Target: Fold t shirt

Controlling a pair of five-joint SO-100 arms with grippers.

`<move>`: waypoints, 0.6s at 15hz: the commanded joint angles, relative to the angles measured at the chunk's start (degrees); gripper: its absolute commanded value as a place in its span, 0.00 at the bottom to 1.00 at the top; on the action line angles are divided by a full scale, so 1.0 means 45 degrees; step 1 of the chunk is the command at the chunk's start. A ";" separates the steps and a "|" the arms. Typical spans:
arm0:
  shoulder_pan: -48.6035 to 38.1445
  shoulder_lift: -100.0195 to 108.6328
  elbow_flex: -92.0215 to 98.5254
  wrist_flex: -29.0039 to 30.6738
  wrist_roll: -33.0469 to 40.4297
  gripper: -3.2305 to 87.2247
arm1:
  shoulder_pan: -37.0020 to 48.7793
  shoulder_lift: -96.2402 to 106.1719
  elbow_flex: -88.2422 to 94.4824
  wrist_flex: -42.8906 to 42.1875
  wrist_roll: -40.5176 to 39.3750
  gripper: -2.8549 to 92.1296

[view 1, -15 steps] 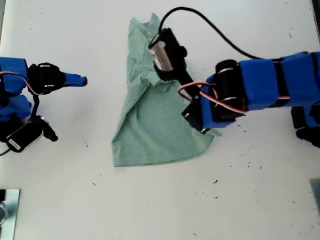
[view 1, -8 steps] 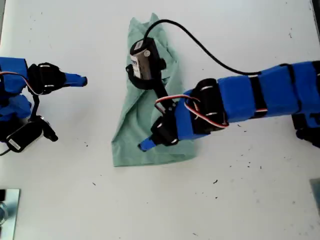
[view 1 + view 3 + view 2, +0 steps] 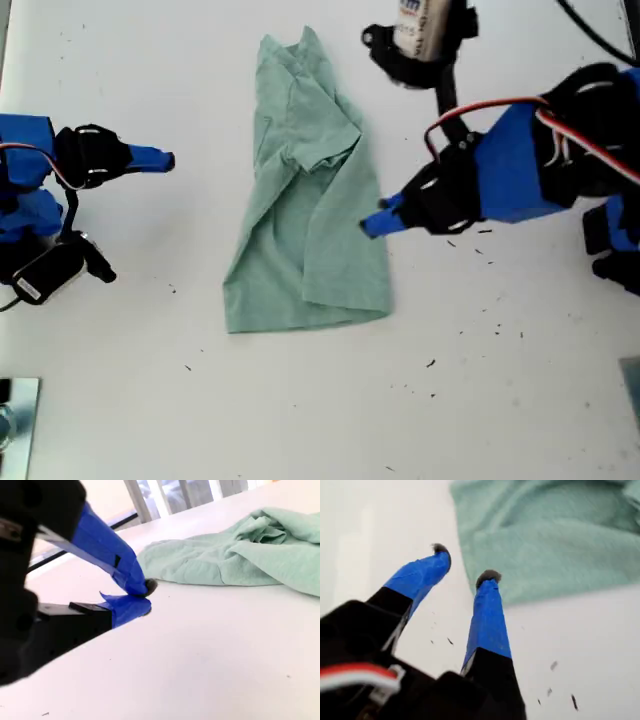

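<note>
Now your shirt [image 3: 305, 215] lies on the white table [image 3: 300, 420], folded lengthwise into a long strip, with its neck end toward the top of the exterior view and its hem end toward the bottom. One sleeve is bunched into wrinkles near the middle of the strip. My first gripper [image 3: 372, 222] is on the exterior view's right, at the shirt's edge and raised off the cloth. Its wrist view shows the two blue-taped fingers [image 3: 487, 620] spread apart with nothing between them, one tip over the shirt's edge [image 3: 545, 540] and the other over bare table. My second gripper [image 3: 165, 160] sits at the exterior view's left, well apart from the shirt, low over the table. Its wrist view shows its tips [image 3: 145, 587] pressed together, holding nothing, with the shirt [image 3: 240, 555] lying beyond them. Small dark specks dot the table near the first arm.
</note>
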 commanded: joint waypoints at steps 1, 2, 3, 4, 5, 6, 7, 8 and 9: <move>0.0059 0.0078 0.0098 0.0098 0.0059 0.03 | 0.1797 0.4414 0.6836 -0.1602 -0.0059 0.08; 0.0156 -0.0078 0.0039 0.0117 -0.0117 0.03 | 0.2949 0.6016 0.9355 -0.1797 0.0195 0.05; 0.0566 -0.0371 -0.0137 0.0078 -0.0566 0.03 | 0.3867 0.7480 1.1445 -0.1953 0.0059 0.05; 0.1328 -0.0937 -0.0645 -0.0117 -0.1211 0.03 | 0.4512 0.8516 1.3027 -0.2207 -0.0059 0.05; 0.2168 -0.2051 -0.1641 -0.0176 -0.2148 0.03 | 0.4844 0.8965 1.4062 -0.2500 -0.0234 0.05; 0.2910 -0.3750 -0.3320 0.0254 -0.2773 0.03 | 0.5156 0.9238 1.4766 -0.2637 -0.0352 0.05; 0.3535 -0.5762 -0.5605 0.1230 -0.3066 0.03 | 0.5449 0.9551 1.5254 -0.2695 -0.0586 0.05; 0.4180 -0.7500 -0.8164 0.2500 -0.3242 0.03 | 0.5742 1.0020 1.5586 -0.2637 -0.0801 0.05; 0.4727 -0.9219 -1.0898 0.3867 -0.3398 0.03 | 0.5898 1.0449 1.5840 -0.2754 -0.0879 0.05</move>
